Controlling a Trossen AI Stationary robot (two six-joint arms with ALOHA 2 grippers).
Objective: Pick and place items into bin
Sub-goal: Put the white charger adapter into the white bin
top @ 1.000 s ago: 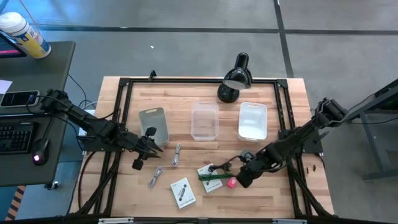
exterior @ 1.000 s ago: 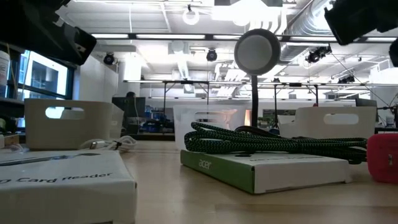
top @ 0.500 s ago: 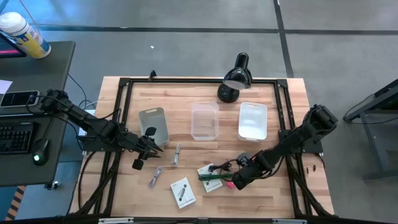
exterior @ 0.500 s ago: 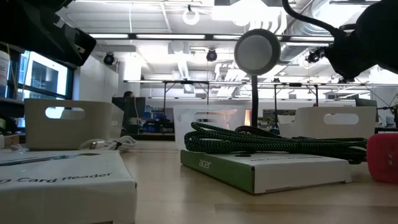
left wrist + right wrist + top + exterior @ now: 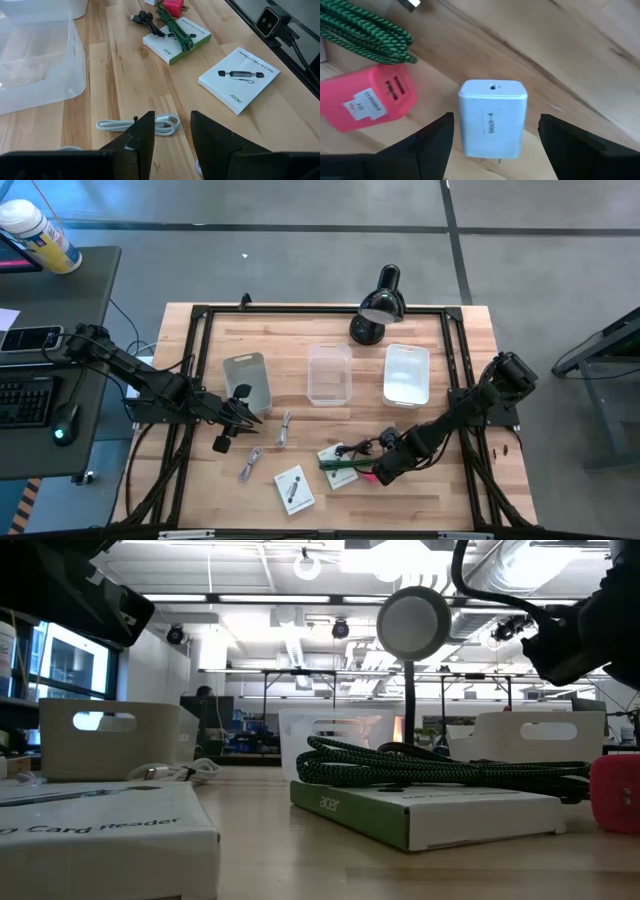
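Hovering low over the counter [image 5: 300,350], the right hand [image 5: 492,137] has its fingers spread wide on either side of the white charger block [image 5: 493,117], which lies flat beside the pink charger [image 5: 367,102] and the coiled green cable [image 5: 365,37]. The left hand [image 5: 172,137] waits near the grey bin [image 5: 247,378], fingers slightly parted and empty, above a white cable [image 5: 140,125].

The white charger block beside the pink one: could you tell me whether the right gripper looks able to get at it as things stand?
Probably yes. The right gripper is open, with the white charger block centred between its fingers; the pink charger lies clear to one side.
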